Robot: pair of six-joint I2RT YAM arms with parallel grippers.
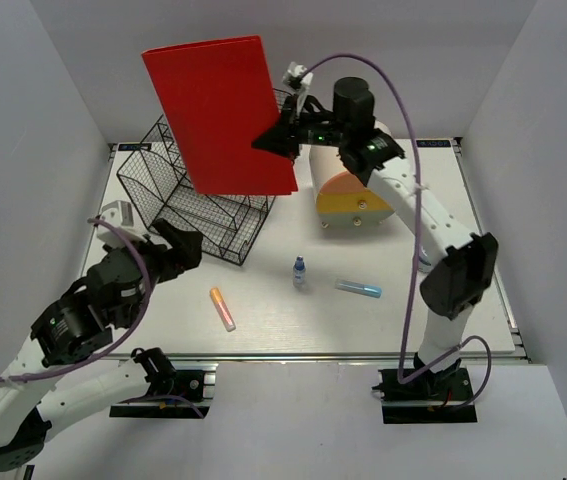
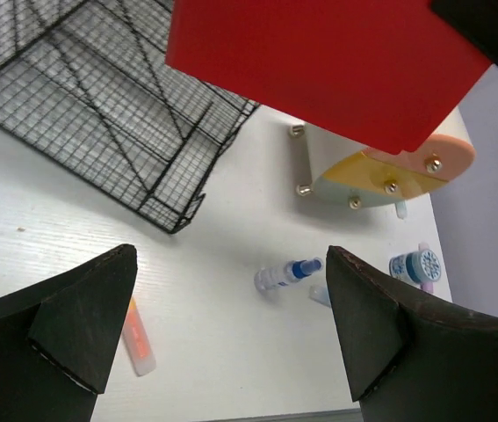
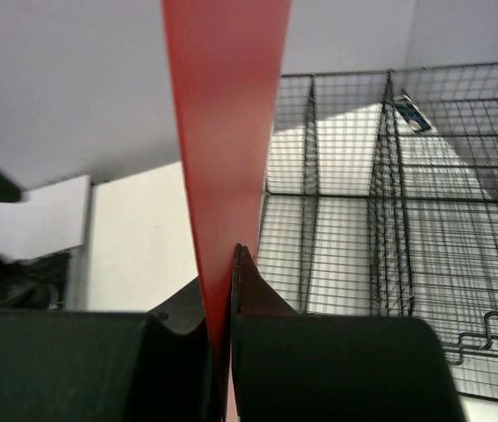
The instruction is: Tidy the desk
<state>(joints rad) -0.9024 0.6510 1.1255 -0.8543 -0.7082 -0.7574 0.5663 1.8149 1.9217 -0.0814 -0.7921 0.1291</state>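
Left hand [image 1: 178, 245] hangs open, its fingers [image 2: 82, 325] spread wide with nothing between them, just off the near-left corner of the black wire mesh tray [image 1: 198, 215] and high over the white tabletop [image 1: 293, 325]. That tabletop lies under the tray and runs out from it to the near side and to the right. Near the tray's near edge an orange marker [image 1: 222, 308] lies flat. Over the tray's far right part a red folder [image 1: 218, 110] is held up in the air on edge, its lower edge above the mesh and not touching it. The right hand [image 1: 273, 140] is clamped shut on the folder's right-hand edge, above the tray's right side. The wrist view shows the sheet edge-on, pinched between the two fingers [image 3: 319, 360] and running straight away from them. In that same view the tray's upright dividers stand just beside the folder and roughly parallel to its plane, so the slots appear to lie below and slightly to one side of the grip. Filing it looks like a matter of shifting sideways and lowering, and the right arm is the one placed for it. Right of the tray stand a round beige drawer unit [image 1: 353, 205], a small bottle [image 1: 300, 271] and a blue-capped tube [image 1: 359, 289].
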